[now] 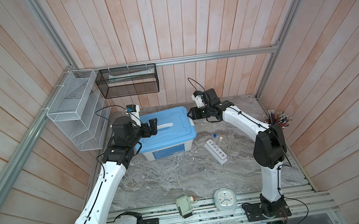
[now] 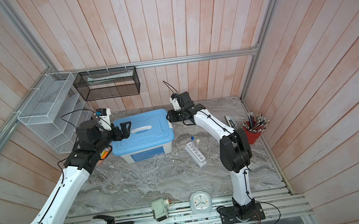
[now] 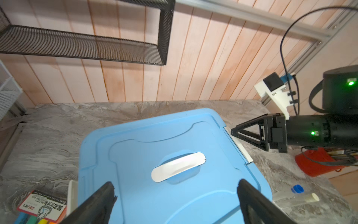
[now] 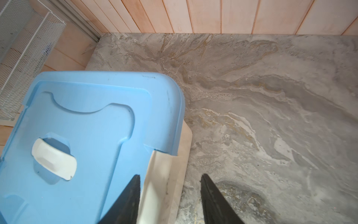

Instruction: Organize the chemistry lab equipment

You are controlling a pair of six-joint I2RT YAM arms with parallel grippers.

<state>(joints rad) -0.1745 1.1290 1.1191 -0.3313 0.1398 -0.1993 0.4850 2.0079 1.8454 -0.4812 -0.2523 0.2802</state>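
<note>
Right jaws stand parted astride the white latch (image 4: pixel 162 174); left jaws, spread wide, hover over the handle (image 3: pixel 178 166) of the blue lid (image 3: pixel 133 153). Well away from both, two capped tubes (image 1: pixel 215 141) stand in the rack (image 1: pixel 221 157) on the bench (image 1: pixel 170 178). Lid on, so most sorting seemingly remains.

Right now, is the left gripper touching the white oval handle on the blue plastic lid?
Apart. Left wrist view: bare blue lid shows between the white handle and both fingertips of the left gripper.
</note>
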